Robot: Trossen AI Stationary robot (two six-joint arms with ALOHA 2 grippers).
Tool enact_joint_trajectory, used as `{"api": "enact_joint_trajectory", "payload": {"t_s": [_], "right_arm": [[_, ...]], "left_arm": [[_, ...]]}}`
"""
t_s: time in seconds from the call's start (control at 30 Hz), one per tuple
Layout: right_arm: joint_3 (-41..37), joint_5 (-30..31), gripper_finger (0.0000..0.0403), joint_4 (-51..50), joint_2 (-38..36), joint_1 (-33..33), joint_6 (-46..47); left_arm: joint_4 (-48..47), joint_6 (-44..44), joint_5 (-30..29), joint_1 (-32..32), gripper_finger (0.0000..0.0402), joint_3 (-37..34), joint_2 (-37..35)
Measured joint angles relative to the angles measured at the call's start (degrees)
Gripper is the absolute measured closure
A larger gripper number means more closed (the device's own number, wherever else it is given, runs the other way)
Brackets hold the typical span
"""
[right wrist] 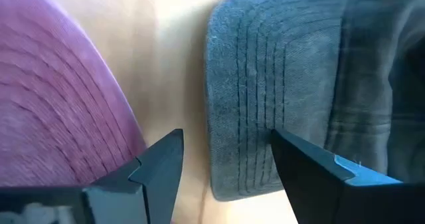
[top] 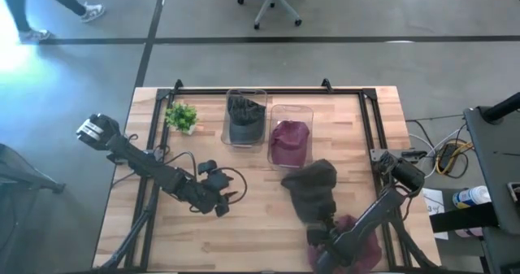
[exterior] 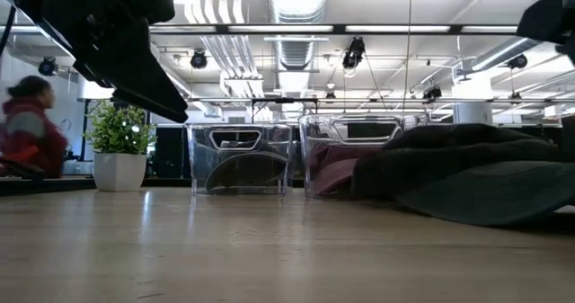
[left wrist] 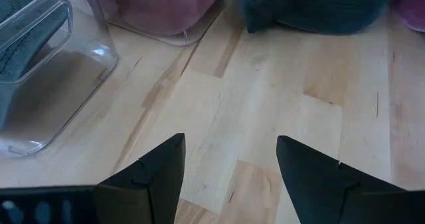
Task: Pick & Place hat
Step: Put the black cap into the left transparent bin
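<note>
Plainly the grey hat (top: 313, 189), lying on the table (top: 252, 241) just beside the right gripper (right wrist: 226, 164) (fingers wide, holding nothing), looks soft and light, best pinched at its stitched brim.

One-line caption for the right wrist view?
Open right tool above the grey hat's brim, maroon hat beside it.
</note>
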Motion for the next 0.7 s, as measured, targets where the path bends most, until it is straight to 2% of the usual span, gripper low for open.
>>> {"api": "enact_joint_trajectory", "payload": {"t_s": [0.13,0.53,0.7], "right_arm": [[-1.9,2.5,0.0179,0.0,-0.1,-0.5,-0.1],[-0.9,16.7,0.0179,-5.7,0.0,-3.7,2.6],[-0.4,17.6,0.0180,-6.6,0.0,-5.1,6.0]], "left_arm": [[0.0,-0.3,0.0,0.0,0.0170,0.0,0.0],[1.3,-0.4,0.1,0.0,0.0170,0.0,0.0],[2.3,-0.3,0.1,0.0,0.0170,0.0,0.0]]}}
